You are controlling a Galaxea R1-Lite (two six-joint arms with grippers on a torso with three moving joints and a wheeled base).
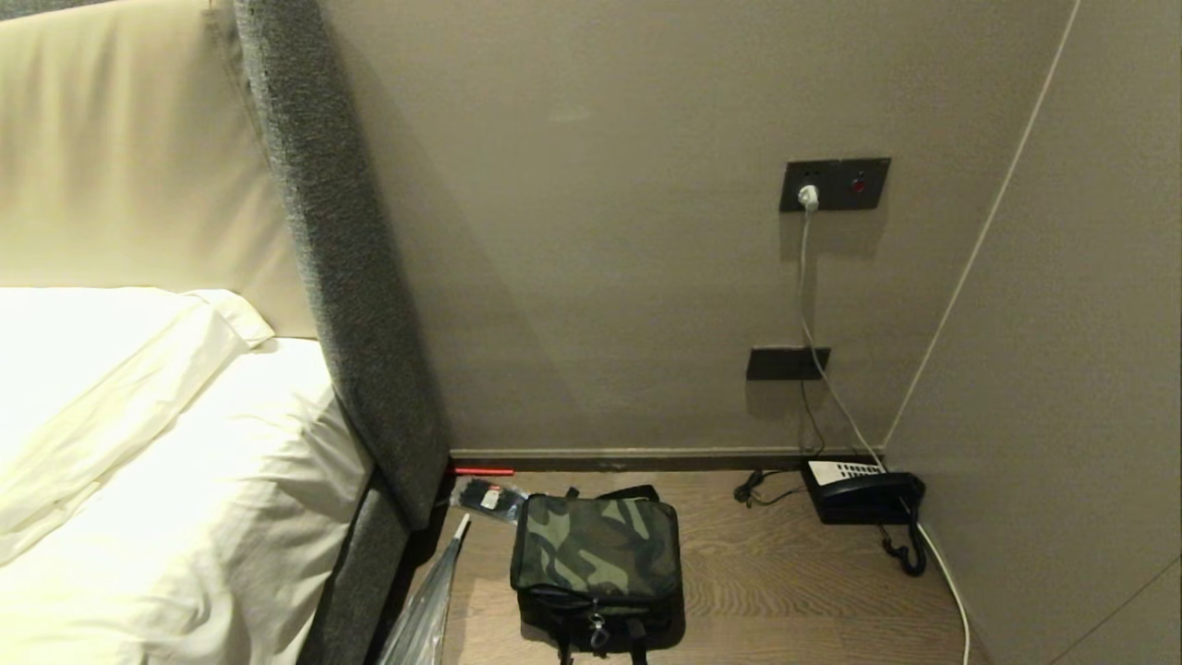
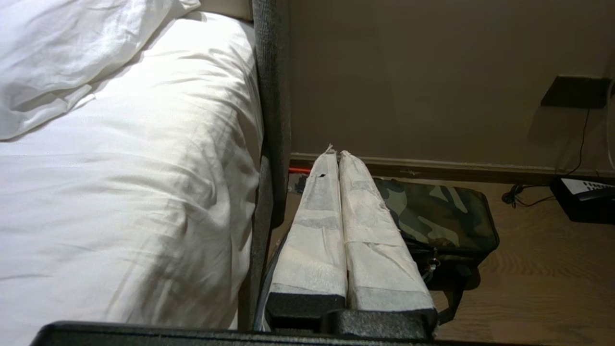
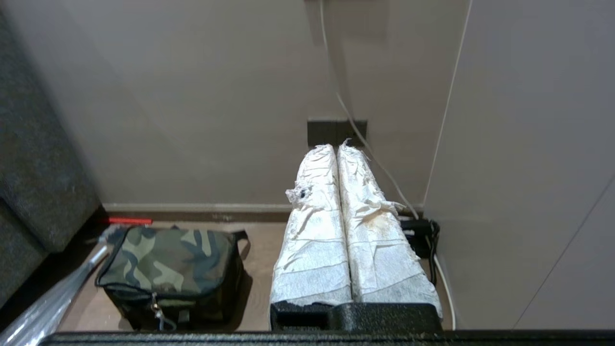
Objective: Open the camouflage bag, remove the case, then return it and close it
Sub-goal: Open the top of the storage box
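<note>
The camouflage bag [image 1: 596, 550] stands closed on the wooden floor between the bed and the wall corner, its zipper pull on the near side. It also shows in the left wrist view as the camouflage bag [image 2: 442, 214] and in the right wrist view as the camouflage bag [image 3: 168, 259]. The case is hidden. My left gripper [image 2: 335, 153] is shut and empty, held above the floor beside the bed. My right gripper [image 3: 335, 146] is shut and empty too, well apart from the bag, toward the wall corner. Neither arm shows in the head view.
A bed with white sheets [image 1: 157, 480] and a grey padded headboard edge [image 1: 342, 268] stand left of the bag. A clear plastic bag [image 1: 425, 610] lies by the bed frame. A black telephone [image 1: 859, 489] with cords sits in the right corner under wall sockets [image 1: 836, 183].
</note>
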